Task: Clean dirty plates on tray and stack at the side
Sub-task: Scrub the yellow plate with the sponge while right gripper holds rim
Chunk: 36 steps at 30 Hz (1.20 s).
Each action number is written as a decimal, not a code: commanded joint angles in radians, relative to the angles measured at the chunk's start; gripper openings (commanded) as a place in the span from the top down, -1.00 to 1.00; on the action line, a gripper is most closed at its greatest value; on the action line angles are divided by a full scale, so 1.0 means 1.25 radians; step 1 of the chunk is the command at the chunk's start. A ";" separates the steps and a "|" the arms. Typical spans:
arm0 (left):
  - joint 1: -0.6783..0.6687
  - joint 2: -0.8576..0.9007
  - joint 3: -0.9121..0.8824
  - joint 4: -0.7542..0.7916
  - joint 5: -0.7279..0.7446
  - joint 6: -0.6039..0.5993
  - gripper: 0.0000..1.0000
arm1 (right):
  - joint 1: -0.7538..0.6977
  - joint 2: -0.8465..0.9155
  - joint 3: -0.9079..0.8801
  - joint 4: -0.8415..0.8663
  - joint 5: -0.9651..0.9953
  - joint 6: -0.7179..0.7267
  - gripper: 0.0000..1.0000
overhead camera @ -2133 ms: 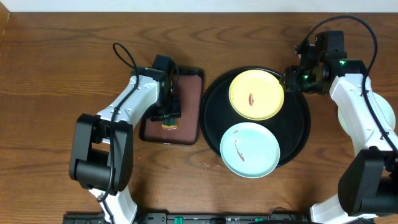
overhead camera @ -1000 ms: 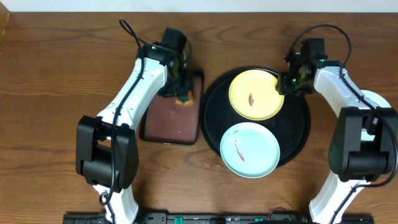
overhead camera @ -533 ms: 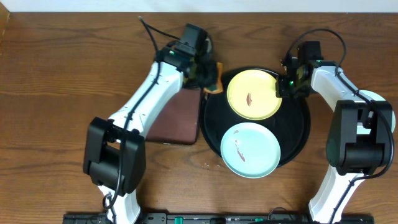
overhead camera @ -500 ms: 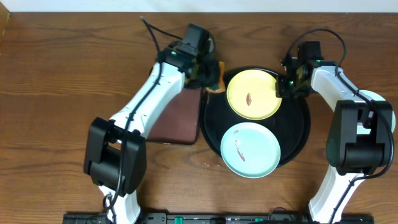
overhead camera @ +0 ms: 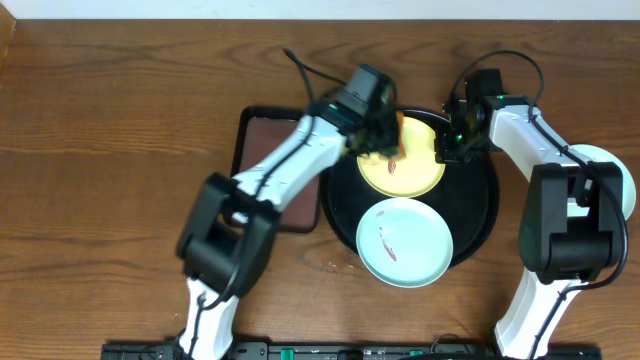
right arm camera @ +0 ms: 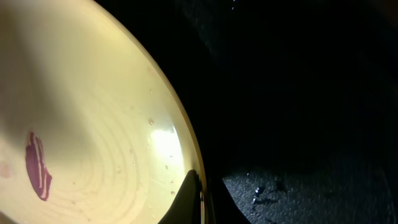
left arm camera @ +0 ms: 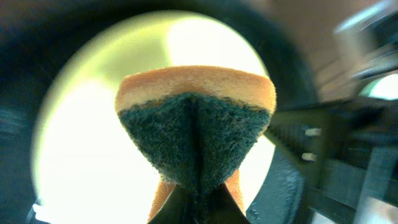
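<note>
The large round glossy black tray (overhead camera: 487, 210) with a raised rim sits on the brown wooden bench (overhead camera: 100, 120). In the far half of the tray lies the small round yellow plate (overhead camera: 420, 170), with a thin red-brown smear (right arm camera: 37, 165) near its middle. In the near half lies a small round pale mint-blue plate (overhead camera: 420, 245), just beside the yellow plate. It overhangs the tray's near rim and carries a red-brown streak left of its centre.

The left end effector (overhead camera: 388, 140) hangs over the left part of the yellow plate. It is pinching an orange sponge with a dark green scouring face (left arm camera: 196, 124), squeezed so that the green face creases down the middle. Whether the sponge touches the plate cannot be told.

The right end effector (right arm camera: 196, 186) is at the yellow plate's right rim. Its fingers are pressed together and pinch that rim, with the black tray floor just beside them.

On the bench to the right of the tray lies a second pale mint-blue plate (overhead camera: 612, 175), partly hidden by the right arm. To the left of the tray lies a small rectangular brown tray with a black rim (overhead camera: 262, 140), partly under the left arm.
</note>
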 commanded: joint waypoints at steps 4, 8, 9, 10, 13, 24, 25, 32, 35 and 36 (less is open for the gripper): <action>-0.029 0.093 0.013 0.052 0.071 -0.084 0.85 | 0.034 0.005 -0.012 -0.016 -0.008 0.004 0.98; -0.028 0.145 0.013 0.109 0.127 -0.111 0.85 | 0.046 0.005 -0.012 -0.016 -0.008 0.004 0.97; -0.027 0.156 0.013 0.110 0.130 -0.110 0.85 | 0.048 0.005 -0.012 -0.016 -0.008 0.004 0.97; -0.026 0.166 0.013 0.104 0.130 -0.106 0.85 | 0.049 0.005 -0.012 -0.016 -0.008 0.004 0.98; -0.013 0.179 0.013 0.060 0.102 -0.060 0.86 | 0.052 0.005 -0.012 -0.016 -0.008 0.004 0.98; 0.041 0.174 0.117 -0.257 -0.320 0.102 0.86 | 0.058 0.005 -0.012 -0.014 -0.008 0.004 0.98; 0.040 0.174 0.134 -0.279 -0.352 0.108 0.86 | 0.058 0.005 -0.012 -0.013 -0.008 0.004 0.97; 0.017 0.174 0.185 -0.321 -0.370 0.090 0.85 | 0.060 0.005 -0.012 -0.013 -0.008 0.004 0.98; 0.004 0.175 0.172 -0.280 -0.301 0.057 0.85 | 0.057 0.005 -0.012 -0.013 -0.008 0.004 0.98; 0.000 0.175 0.167 -0.262 -0.268 0.048 0.85 | 0.057 0.005 -0.012 -0.013 -0.008 0.004 0.98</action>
